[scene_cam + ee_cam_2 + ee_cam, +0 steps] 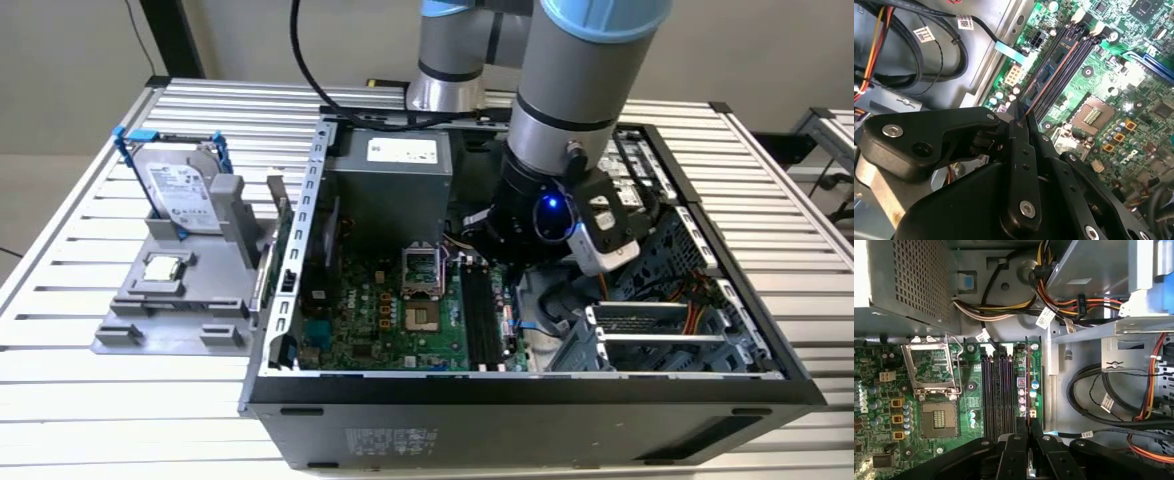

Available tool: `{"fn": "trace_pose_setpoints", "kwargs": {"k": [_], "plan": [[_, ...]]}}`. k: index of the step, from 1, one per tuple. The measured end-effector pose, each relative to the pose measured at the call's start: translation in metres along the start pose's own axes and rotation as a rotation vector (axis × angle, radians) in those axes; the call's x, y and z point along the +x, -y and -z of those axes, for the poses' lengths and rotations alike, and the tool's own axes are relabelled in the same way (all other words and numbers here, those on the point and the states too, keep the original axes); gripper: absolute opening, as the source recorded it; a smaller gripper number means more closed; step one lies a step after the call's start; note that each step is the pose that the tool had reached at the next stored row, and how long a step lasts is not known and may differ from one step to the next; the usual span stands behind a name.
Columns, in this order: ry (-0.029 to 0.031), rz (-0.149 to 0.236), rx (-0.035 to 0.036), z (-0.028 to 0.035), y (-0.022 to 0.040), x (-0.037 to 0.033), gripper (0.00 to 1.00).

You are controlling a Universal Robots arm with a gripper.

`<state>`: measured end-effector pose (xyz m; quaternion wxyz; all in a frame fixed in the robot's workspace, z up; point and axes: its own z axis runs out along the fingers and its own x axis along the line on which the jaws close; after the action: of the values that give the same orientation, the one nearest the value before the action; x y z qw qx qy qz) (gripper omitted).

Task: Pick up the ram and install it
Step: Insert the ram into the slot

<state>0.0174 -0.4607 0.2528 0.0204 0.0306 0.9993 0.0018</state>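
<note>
The ram [1028, 385] is a thin dark stick seen edge-on, and my gripper [1028, 429] is shut on its near end. In the second wrist view the ram [1054, 60] shows its chips and runs alongside the black memory slots [1074, 47], with my gripper [1021, 119] pinching it between both black fingers. It hangs just beside the row of memory slots [999, 390] on the green motherboard [929, 440]. Whether it touches a slot I cannot tell. In the exterior view the arm's wrist [547, 215] reaches down into the open computer case [534, 385], above the slots [483, 320].
An open processor socket [934, 370] lies beside the slots. The metal power supply [387, 180] stands behind, with cable bundles [1114, 400] and a drive cage [654, 330] on the other side. Outside the case, a grey stand [174, 310] holds a hard drive [180, 185] and a processor chip [163, 268].
</note>
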Motion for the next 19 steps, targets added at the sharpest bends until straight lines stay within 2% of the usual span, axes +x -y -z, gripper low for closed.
{"fn": "trace_pose_setpoints", "kwargs": {"k": [8,19], "plan": [[0.0,0.002,0.0,-0.0138,0.0044,0.0007,0.0],[-0.0001,0.015,-0.0005,-0.0209,0.0089,0.0054,0.0]]}}
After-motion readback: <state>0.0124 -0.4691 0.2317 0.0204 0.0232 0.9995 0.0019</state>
